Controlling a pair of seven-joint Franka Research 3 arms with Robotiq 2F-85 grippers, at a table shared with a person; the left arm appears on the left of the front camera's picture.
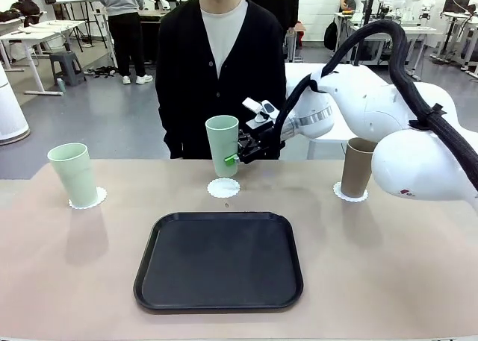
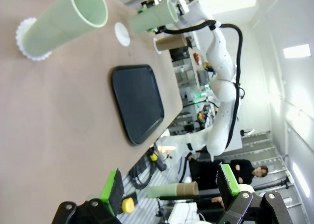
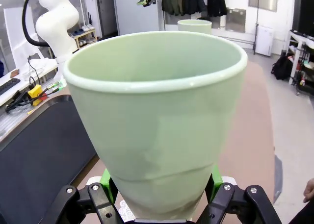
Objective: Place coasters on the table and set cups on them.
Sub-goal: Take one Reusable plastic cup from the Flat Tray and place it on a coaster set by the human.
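We observe the right gripper [image 1: 237, 156] clamped on a pale mint cup [image 1: 222, 145], its green pads [image 3: 214, 177] pressed against opposite sides of the cup's lower wall. In the right wrist view this cup [image 3: 156, 117] rises from between the fingers with its open mouth up. In the front view the held cup hangs upright, its base just above the middle coaster [image 1: 224, 187], which lies bare on the table [image 1: 75, 281] directly below the fingertips; we cannot tell whether cup and coaster touch.

The left gripper [image 2: 171, 189] stands with its fingers wide apart and nothing between them. Beyond its fingertips, in the left wrist view, we note the black tray [image 2: 137, 102], and nearer the camera a second mint cup [image 2: 66, 20] seated on a scalloped coaster [image 2: 23, 37].

In the front view that second mint cup [image 1: 73, 174] stands on its coaster [image 1: 93, 200] well to the left of the right gripper's fingers. The taupe cup [image 1: 357, 167] stands upright on the third coaster [image 1: 349, 195], to the right of those fingers and partly behind the right arm [image 1: 388, 110]. The tray [image 1: 219, 260] lies on the near side of the fingers, apart from the middle coaster. A person [image 1: 220, 65] in a dark cardigan stands at the far edge, behind the held cup.
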